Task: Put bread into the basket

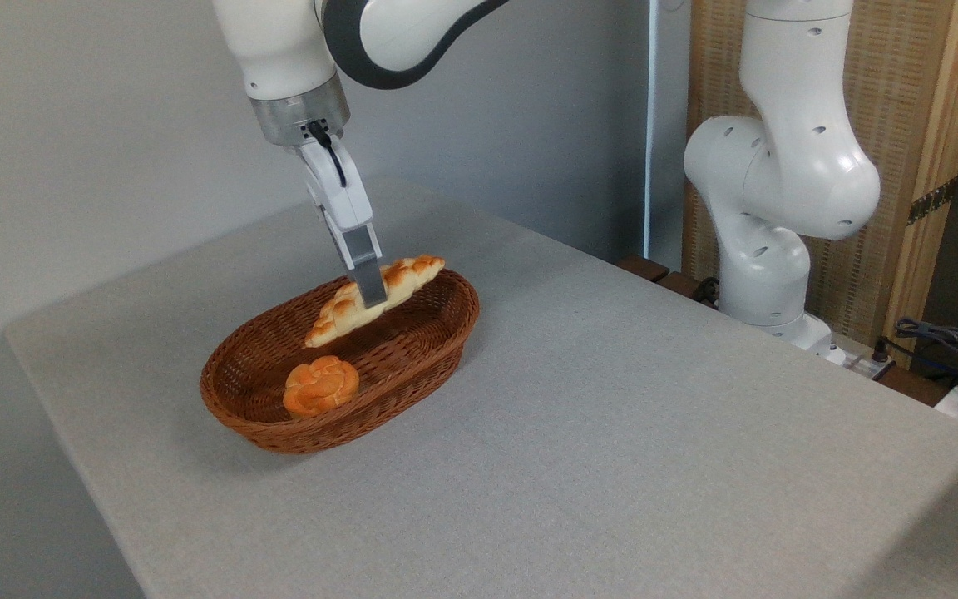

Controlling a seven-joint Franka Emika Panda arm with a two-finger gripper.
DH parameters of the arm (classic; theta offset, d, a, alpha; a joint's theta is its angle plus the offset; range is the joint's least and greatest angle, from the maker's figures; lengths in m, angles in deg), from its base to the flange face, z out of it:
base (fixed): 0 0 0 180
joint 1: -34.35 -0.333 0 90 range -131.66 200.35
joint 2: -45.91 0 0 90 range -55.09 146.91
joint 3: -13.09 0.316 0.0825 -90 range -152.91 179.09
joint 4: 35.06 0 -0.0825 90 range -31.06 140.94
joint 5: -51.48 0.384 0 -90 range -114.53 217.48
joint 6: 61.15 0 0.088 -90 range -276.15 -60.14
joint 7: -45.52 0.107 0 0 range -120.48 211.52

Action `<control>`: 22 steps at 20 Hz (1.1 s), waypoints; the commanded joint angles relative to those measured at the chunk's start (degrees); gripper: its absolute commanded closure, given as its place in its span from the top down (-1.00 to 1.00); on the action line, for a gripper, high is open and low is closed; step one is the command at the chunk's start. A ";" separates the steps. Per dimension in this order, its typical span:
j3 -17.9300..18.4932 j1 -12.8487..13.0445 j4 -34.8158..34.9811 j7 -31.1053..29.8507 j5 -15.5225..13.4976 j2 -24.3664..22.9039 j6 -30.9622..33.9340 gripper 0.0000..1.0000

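Observation:
The long braided bread (409, 275) hangs tilted over the far half of the oval wicker basket (437, 333), its right end high above the rim and its left end dipping toward the basket's inside. My gripper (369, 295) is shut on the bread near its middle, with one grey finger (367, 274) crossing in front of the loaf. The other finger is hidden behind the bread. The basket stands on the grey table, left of centre.
A small round orange knotted bun (320, 386) lies inside the basket's near end. The robot's white base (778, 216) rises at the table's far right edge, with cables (936, 337) beside it. Grey tablecloth (629, 416) spreads to the right and front of the basket.

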 commanded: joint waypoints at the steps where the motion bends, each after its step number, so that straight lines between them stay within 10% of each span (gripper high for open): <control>1: 0.14 0.09 0.51 -0.89 -0.23 -0.84 -0.74 1.00; 10: 1.37 -0.70 -2.20 -0.19 0.03 -1.36 -0.65 1.00; 22: 15.08 -0.70 -13.54 -0.36 0.12 -0.67 4.88 1.00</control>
